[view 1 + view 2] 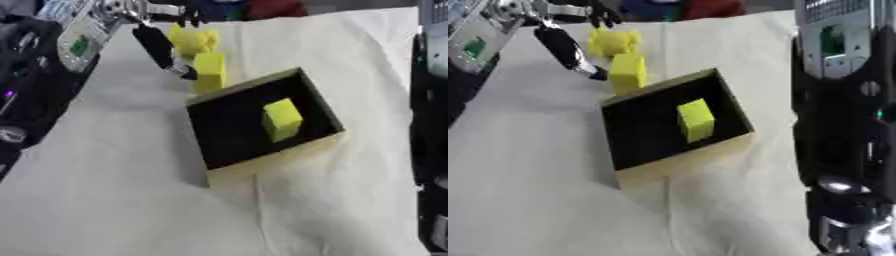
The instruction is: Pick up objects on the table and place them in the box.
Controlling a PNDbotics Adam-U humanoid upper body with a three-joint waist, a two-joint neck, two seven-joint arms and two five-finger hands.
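Left hand (162,42) reaches in from the far left corner of the table (105,200). Fingers extended, dark, angled down toward the box; one fingertip (185,72) is just short of the left face of an upright yellow block (210,71). Nothing wrapped or pinched that I can see, and the thumb can't be made out.

The block stands just beside the box's far left corner, on the white cloth. Behind it, near the far edge, a lumpy yellow object (192,40); shape unclear.

Box (328,107): open top, dark inside, pale outer walls, set askew near the table's middle. One yellow cube (282,119) lies inside, toward the right wall.

Right arm (842,125) fills the right edge of the right eye view; its hand is not visible.

Open cloth across the near half and along the left edge.
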